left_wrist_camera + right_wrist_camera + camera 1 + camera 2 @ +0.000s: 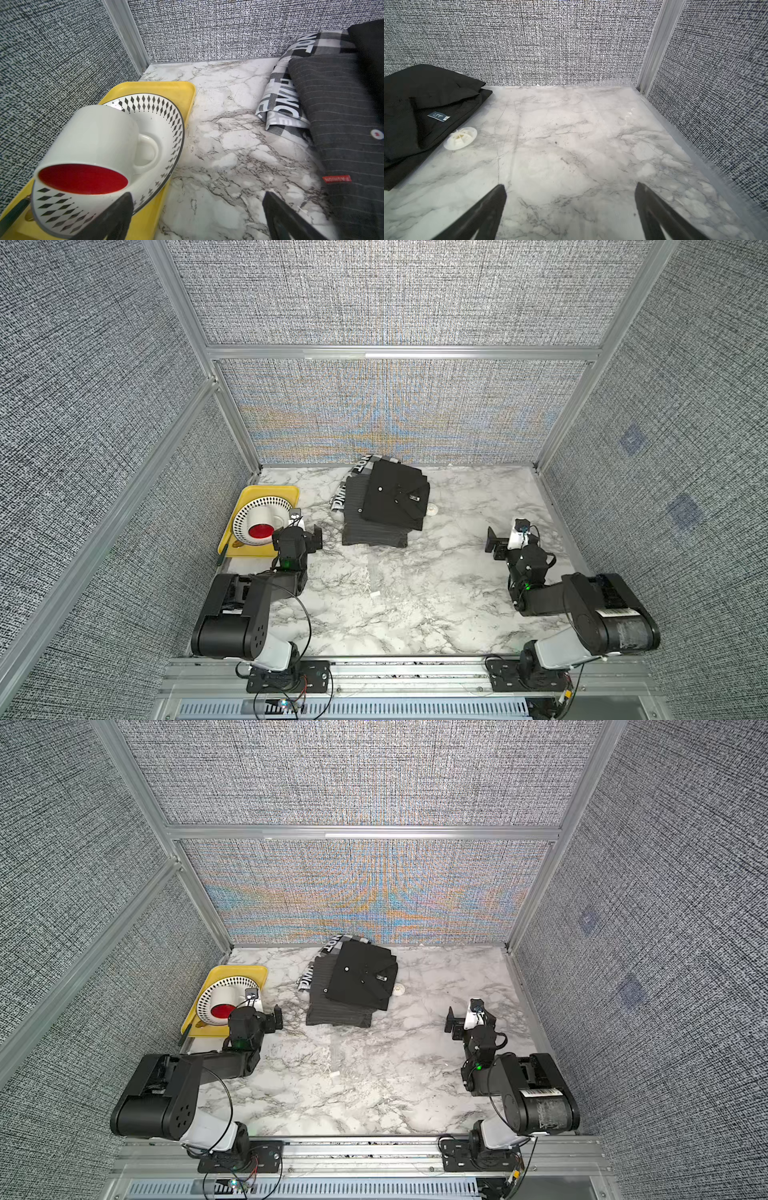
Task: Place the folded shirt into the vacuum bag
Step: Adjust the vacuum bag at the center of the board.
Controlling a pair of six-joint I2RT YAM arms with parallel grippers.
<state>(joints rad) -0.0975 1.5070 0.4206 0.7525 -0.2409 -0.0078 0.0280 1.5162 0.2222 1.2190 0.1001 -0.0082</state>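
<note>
A folded black shirt [395, 499] [360, 977] [415, 108] tops a stack at the back middle of the table. Under it lie a dark pinstriped shirt [374, 531] [340, 116] and a grey printed one [284, 97]. The see-through vacuum bag [612, 124] [482, 497] lies flat on the marble to the right of the stack. Its round white valve [432, 510] [398, 989] [460, 138] sits beside the black shirt. My left gripper [316, 538] [277, 1017] [197, 195] stands open left of the stack, empty. Over the bag, my right gripper [494, 543] [453, 1026] [570, 186] is open and empty.
A yellow tray [291, 493] [178, 89] at the left wall holds a patterned plate [166, 116] and a tipped white mug with a red inside [93, 141], close to my left gripper. A small white piece [375, 594] lies mid-table. Fabric walls enclose three sides.
</note>
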